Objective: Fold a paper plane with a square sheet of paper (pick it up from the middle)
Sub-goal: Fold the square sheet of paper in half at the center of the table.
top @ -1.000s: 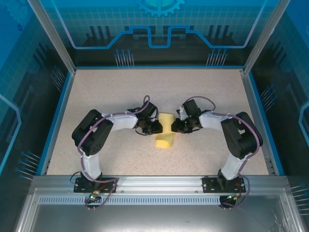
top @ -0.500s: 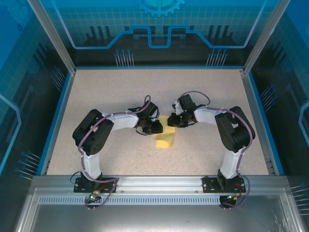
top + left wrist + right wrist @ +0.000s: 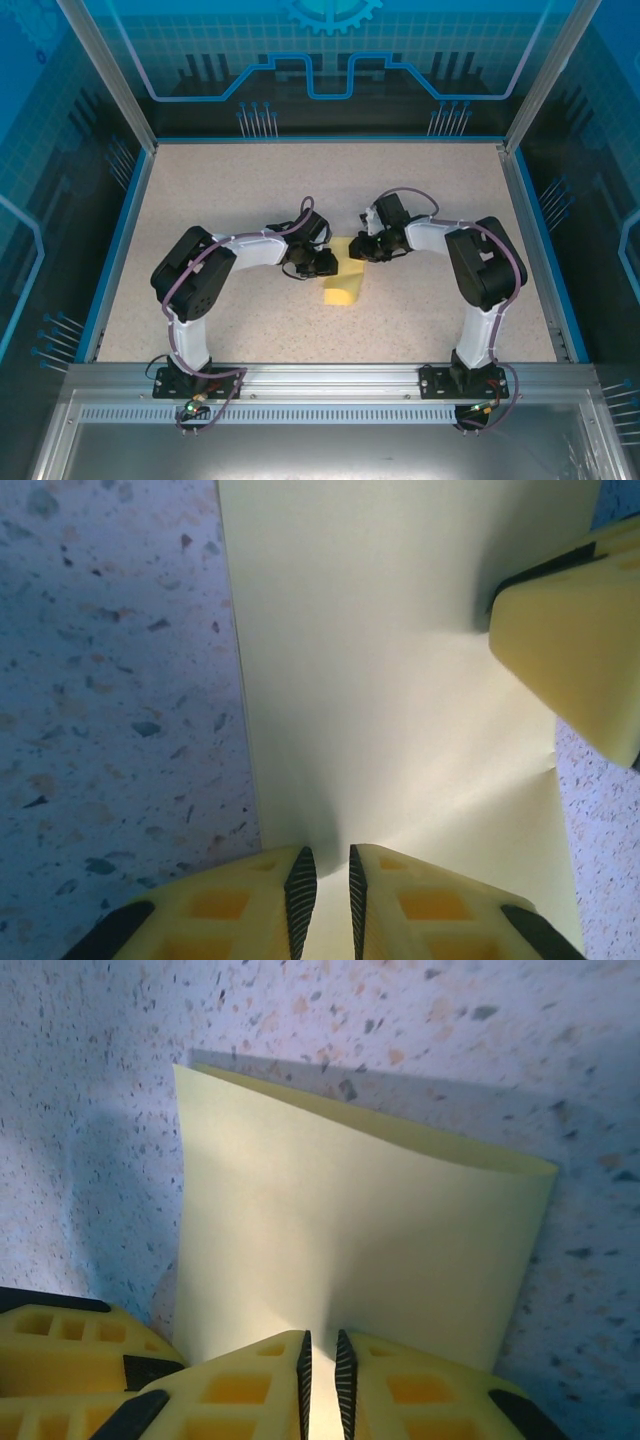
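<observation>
The square sheet of paper (image 3: 342, 288) is pale yellow and lies doubled over in the middle of the table, its folded end curling up toward the near side. My left gripper (image 3: 325, 264) is at its left edge. In the left wrist view the jaws (image 3: 332, 865) are nearly together, and the paper (image 3: 380, 680) runs up into the narrow gap. My right gripper (image 3: 362, 248) is at the sheet's far end. Its jaws (image 3: 322, 1345) are nearly shut on top of the paper (image 3: 350, 1230). A right finger (image 3: 575, 650) rests on the sheet. The paper plane is out of view.
The speckled beige table (image 3: 220, 190) has a blue rim (image 3: 120, 240) and aluminium posts at its corners. Both arm bases are bolted to the metal rail (image 3: 330, 375) along the near edge.
My right gripper has moved a little toward the far side. The visible part of the paper is shorter. The left arm has stayed put.
</observation>
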